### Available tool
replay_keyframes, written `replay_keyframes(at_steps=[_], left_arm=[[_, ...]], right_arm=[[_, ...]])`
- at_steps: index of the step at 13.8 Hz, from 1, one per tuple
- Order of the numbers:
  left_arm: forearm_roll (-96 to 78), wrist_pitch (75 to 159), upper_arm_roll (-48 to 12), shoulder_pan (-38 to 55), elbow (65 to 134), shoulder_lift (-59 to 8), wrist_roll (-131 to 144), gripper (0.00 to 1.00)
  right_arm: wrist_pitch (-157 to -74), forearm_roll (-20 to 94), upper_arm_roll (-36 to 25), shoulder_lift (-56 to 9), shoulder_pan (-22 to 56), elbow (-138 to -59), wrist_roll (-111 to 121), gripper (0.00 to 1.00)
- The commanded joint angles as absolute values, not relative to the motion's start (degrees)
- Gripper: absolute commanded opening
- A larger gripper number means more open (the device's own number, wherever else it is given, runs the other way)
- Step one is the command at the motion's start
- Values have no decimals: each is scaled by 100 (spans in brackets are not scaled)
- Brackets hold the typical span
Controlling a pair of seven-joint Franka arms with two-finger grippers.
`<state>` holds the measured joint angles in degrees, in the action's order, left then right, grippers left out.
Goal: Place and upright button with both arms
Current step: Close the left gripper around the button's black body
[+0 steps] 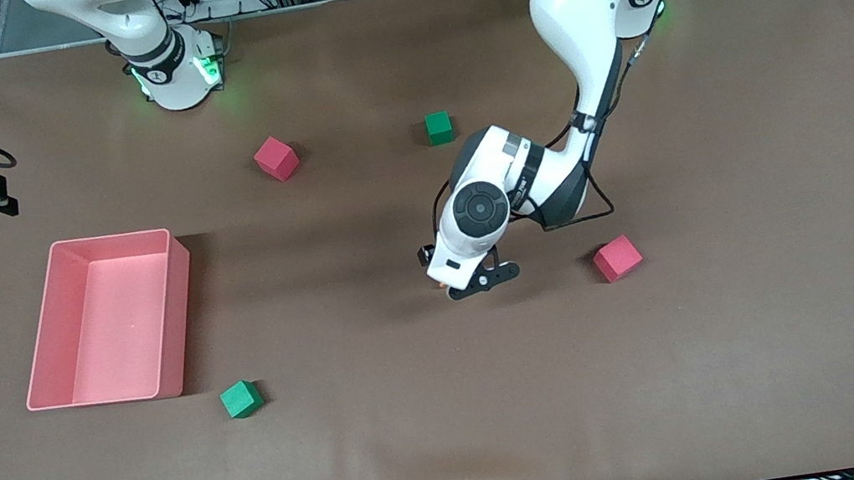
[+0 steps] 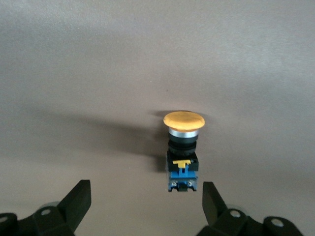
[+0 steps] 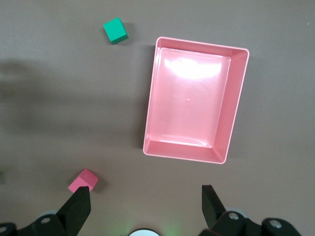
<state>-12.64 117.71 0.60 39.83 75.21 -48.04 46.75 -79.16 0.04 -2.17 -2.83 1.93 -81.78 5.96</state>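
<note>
The button (image 2: 182,155) lies on its side on the brown table, orange cap pointing away from my left gripper (image 2: 146,196) and blue end toward it. The gripper is open, low over the table, with its fingertips (image 2: 209,199) just short of the blue end; nothing is held. In the front view the left hand (image 1: 476,283) is over the middle of the table and hides the button except for an orange sliver (image 1: 440,283). My right gripper (image 3: 146,196) is open and empty, high over the table near its own base, and at the left edge of the front view.
A pink bin (image 1: 184,310) stands toward the right arm's end and shows in the right wrist view (image 3: 152,98). Red cubes (image 1: 275,158) (image 1: 617,258) and green cubes (image 1: 439,127) (image 1: 241,399) lie scattered; one red cube is beside the left hand.
</note>
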Motion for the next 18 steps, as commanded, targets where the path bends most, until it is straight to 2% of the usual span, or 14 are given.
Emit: replay_keyframes(at_steps=[1, 4, 10, 15, 18], left_arm=[[-1362, 12127, 62, 4052, 7400, -5018, 4921, 100], [-1362, 12532, 62, 4060, 7383, -5133, 4922, 100], [-1354, 12560, 35, 4131, 7383, -5203, 4887, 100], [-1327, 12551, 35, 4131, 7392, -5265, 4773, 85], [-1336, 12551, 26, 4131, 7392, -5265, 4764, 85]], right_arm=[[-7778, -35, -185, -220, 158, -8173, 545, 100], [-7831, 35, -193, -141, 219, -8297, 492, 100], [-7813, 62, -677, 219, 193, -8638, 483, 100], [-7919, 70, -677, 255, 220, -8763, 53, 100], [-7937, 70, -668, 272, 220, -8737, 62, 100]])
